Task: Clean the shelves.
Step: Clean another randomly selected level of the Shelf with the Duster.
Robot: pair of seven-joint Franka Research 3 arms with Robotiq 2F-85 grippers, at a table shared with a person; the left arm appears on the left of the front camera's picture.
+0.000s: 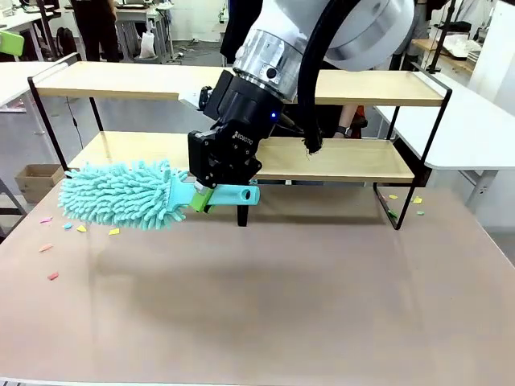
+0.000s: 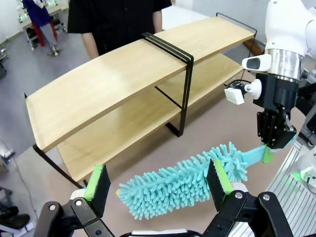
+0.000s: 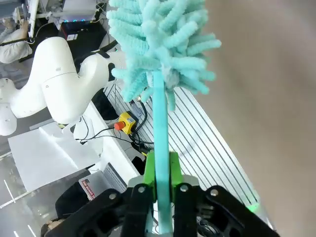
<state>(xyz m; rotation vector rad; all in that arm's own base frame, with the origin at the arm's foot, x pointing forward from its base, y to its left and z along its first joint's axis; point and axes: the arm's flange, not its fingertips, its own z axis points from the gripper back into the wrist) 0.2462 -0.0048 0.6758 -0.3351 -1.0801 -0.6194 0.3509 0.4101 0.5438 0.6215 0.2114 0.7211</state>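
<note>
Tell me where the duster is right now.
The duster hangs over the table's left part in the front view, just before the shelves, its handle clamped in the right gripper.

Beige surface [image 1: 282,305] strewn with coloured paper scraps [image 1: 50,248]; white tables [image 1: 475,129] flank it, cardboard box [image 1: 36,181] on grey floor [image 1: 16,137].

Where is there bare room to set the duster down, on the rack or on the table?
Both boards of the shelves look bare. The table is bare across its near and middle stretch. Paper scraps crowd the left edge under the duster held by the right gripper; more scraps lie by the rack's right foot.
</note>
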